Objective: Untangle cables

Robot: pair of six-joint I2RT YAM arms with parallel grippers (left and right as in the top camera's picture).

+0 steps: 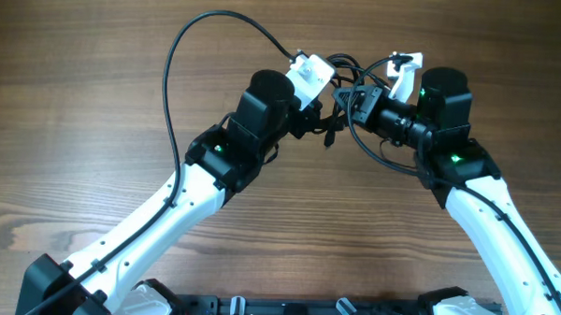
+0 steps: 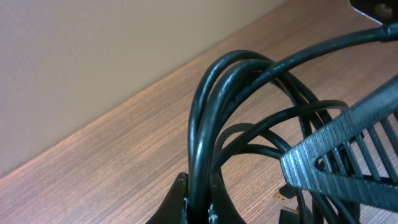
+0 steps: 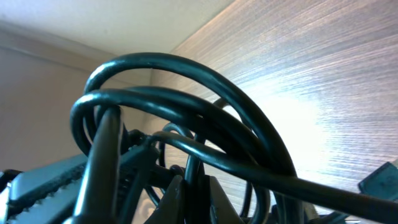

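You have both arms meeting over the far middle of the wooden surface (image 1: 95,123), wrists turned toward each other, with the cables (image 1: 343,61) bunched in the small gap between them. Your left gripper (image 1: 327,110) is closed on the cables: in the left wrist view two or three black strands rise side by side from between its fingers (image 2: 177,199) at the bottom edge, arch upward and bend away to the right. Your right gripper (image 1: 348,102) is closed on the same bundle from the other side: in the right wrist view the strands run down between its fingers and loop high above them, one loop lying over another. The two grippers sit just beside each other, and the ribbed face of the right one fills the right side of the left wrist view, with cable loops crossing behind it. The tangle is lifted off the surface where it is gripped, and more loops hang down nearer the wood. A small gold-tipped plug (image 2: 283,195) shows low in the left wrist view, close to the surface; I cannot tell which strand it belongs to. A thicker black wire (image 1: 171,69) of the left arm sweeps in a wide arc to the left of the bundle, apart from the cables. A plain beige wall (image 2: 93,62) stands past the far edge of the surface.
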